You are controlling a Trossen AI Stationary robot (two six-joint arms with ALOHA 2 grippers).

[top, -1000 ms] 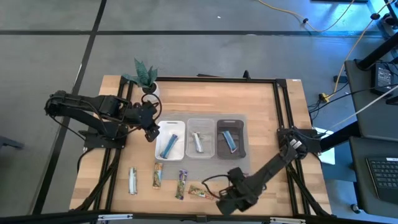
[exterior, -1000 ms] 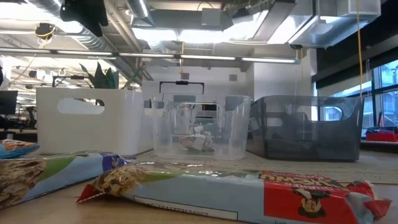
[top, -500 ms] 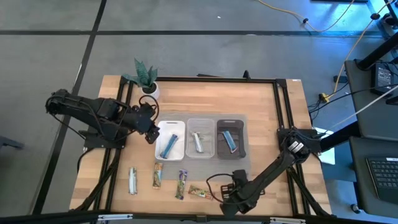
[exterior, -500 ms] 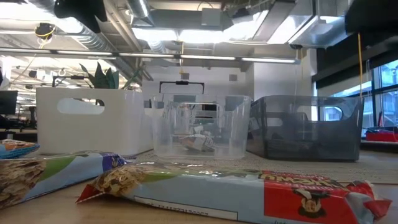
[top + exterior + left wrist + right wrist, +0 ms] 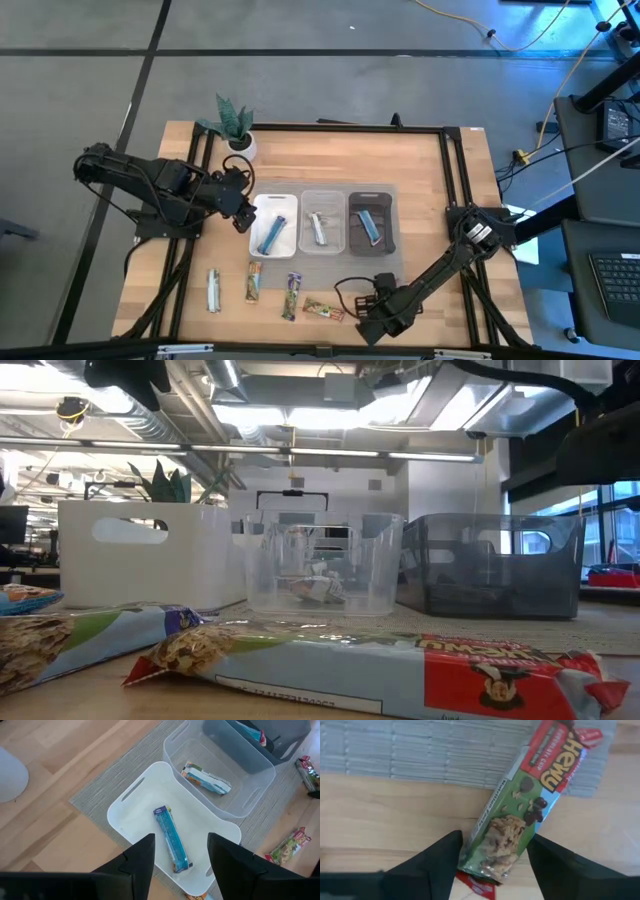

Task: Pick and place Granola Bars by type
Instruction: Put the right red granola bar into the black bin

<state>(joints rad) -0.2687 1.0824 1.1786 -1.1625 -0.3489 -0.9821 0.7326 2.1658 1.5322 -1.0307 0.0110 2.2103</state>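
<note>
I work over a wooden table (image 5: pixel 420 180) with a grey woven mat (image 5: pixel 420 755) under three trays; the low view looks past them into a lit room with ceiling ducts. My right gripper (image 5: pixel 495 865) hangs released at the table's near edge, fingers spread either side of a green-and-red chewy granola bar (image 5: pixel 525 815) whose far end is cut off. My left gripper (image 5: pixel 181 865) hovers, also released, over the white tray (image 5: pixel 130 820) holding a blue bar (image 5: pixel 171 837). The clear tray (image 5: pixel 255 795) holds another bar (image 5: pixel 206 777). A potted plant (image 5: pixel 232 125) stands behind.
</note>
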